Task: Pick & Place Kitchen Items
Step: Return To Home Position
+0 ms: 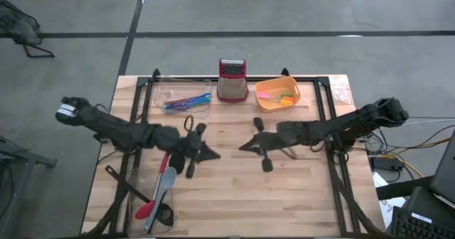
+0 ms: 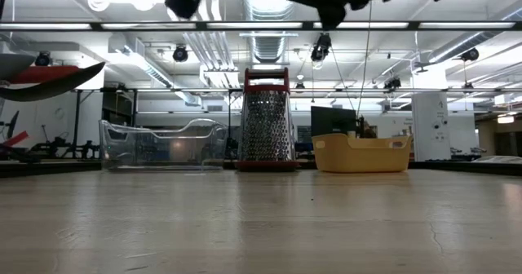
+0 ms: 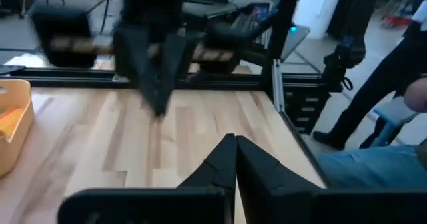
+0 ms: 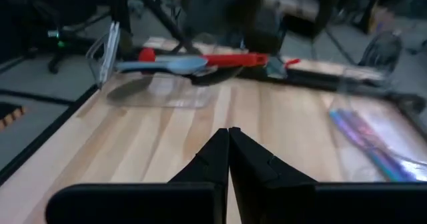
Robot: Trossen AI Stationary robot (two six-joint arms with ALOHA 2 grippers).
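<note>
Red smooth plastic serving spoon [image 1: 146, 209], grey flat-bladed spoon [image 1: 163, 186] and black slotted spoon [image 1: 166, 215] lie side by side in a clear plastic tray [image 4: 170, 94] on the left side of the pale planked wooden table [image 1: 284, 196], at the high view's lower edge. Slim multicoloured cutlery [image 1: 186, 101] lies in a second clear tray [image 1: 167, 89] near the opposite edge. The left gripper [image 1: 212, 153] and right gripper [image 1: 243, 146] hover over mid-table with tips facing, each clenched to a point and grasping nothing.
</note>
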